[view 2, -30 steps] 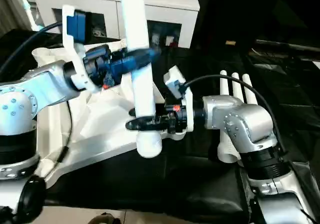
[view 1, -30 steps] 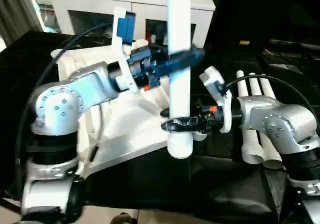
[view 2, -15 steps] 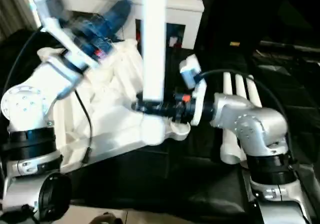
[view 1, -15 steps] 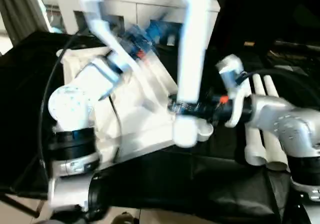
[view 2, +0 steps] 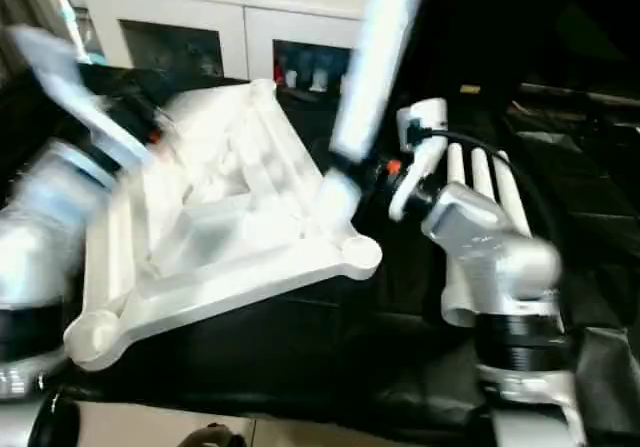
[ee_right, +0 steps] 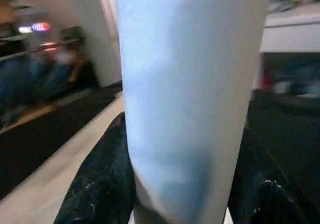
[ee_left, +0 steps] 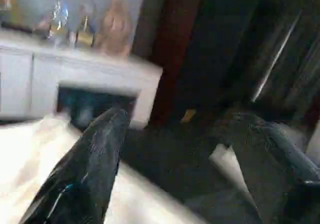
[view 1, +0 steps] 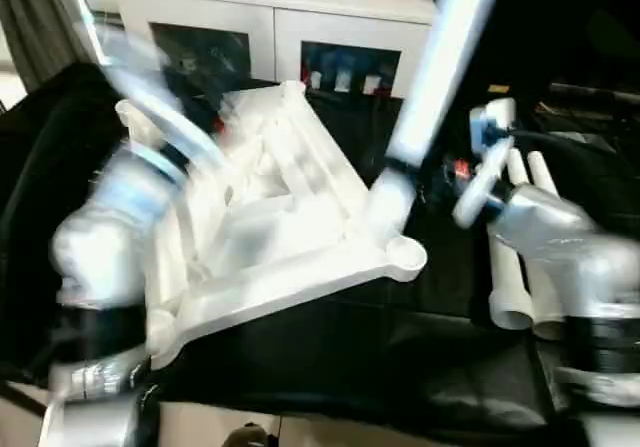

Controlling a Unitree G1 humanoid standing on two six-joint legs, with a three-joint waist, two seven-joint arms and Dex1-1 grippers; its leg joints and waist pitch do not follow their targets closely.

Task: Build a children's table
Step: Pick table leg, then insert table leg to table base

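The right gripper (view 1: 392, 175) clasps a tilted leg (view 1: 432, 77) above the tabletop (view 1: 280, 237) corner socket (view 1: 404, 254); the left gripper (ee_left: 185, 174), fingers spread, holds nothing

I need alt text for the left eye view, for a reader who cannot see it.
The right gripper holds a white leg tilted, its lower end beside a corner socket of the upside-down tabletop. Three more legs lie on the black table at right.
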